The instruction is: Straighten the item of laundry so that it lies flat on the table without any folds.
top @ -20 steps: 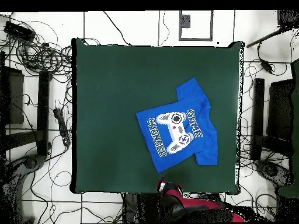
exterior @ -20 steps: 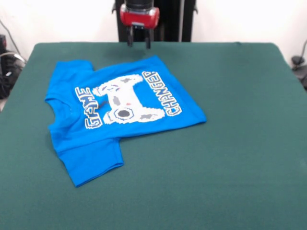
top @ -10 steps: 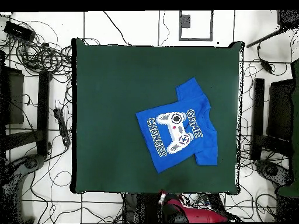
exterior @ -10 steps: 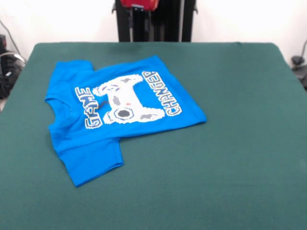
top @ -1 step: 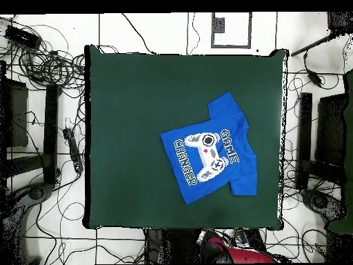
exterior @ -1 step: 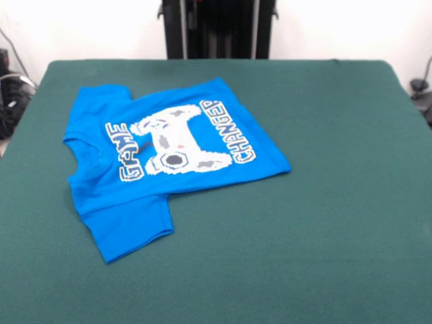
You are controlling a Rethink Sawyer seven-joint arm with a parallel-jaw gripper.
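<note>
The item of laundry (exterior @ -1 step: 169, 152), a bright blue T-shirt, lies print side up on the left part of the green table (exterior @ -1 step: 324, 202). Both short sleeves are spread out, one toward the near edge and one toward the far left corner. Its hem corner points right. In the overhead view the item of laundry (top @ -1 step: 210, 156) sits right of centre on the table (top @ -1 step: 131, 124). My gripper (top @ -1 step: 207, 239) shows only as a dark and red mass past the table's bottom edge, apart from the shirt and holding nothing that I can see. It is just partly inside the front view, at the top edge.
Tangled cables (top @ -1 step: 48, 62) cover the floor left of the table. Black stands and equipment (top @ -1 step: 331, 138) line the right side. The red arm (top @ -1 step: 231, 254) lies beyond the bottom edge in the overhead view.
The gripper has risen to the top edge of the front view. In the overhead view the red arm has drawn back off the table's bottom edge. The shirt has not moved.
</note>
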